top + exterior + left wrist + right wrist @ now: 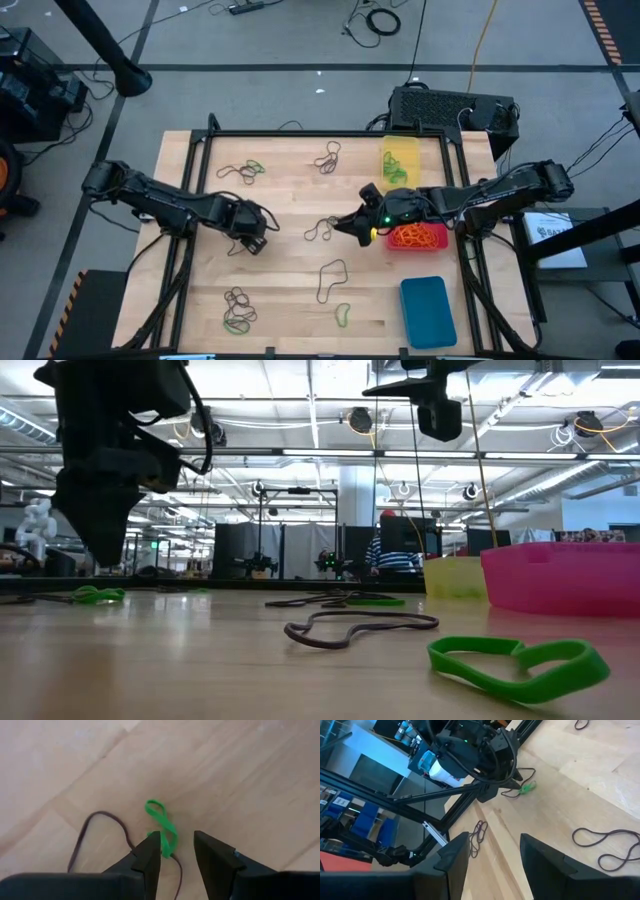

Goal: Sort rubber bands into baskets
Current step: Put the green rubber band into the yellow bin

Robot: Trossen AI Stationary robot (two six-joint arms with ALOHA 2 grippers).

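Beside the dark band (100,827), the left tool (177,851) straddles, open and empty, a light, floppy green rubber band (161,822); pinch its strand.

Overhead, table-level, two close wrist views

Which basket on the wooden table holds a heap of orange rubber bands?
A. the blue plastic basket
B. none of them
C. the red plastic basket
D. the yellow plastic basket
C: in the high view the orange rubber bands lie heaped in the red plastic basket, beside the right gripper; the blue plastic basket shows none, and the yellow plastic basket holds green ones.
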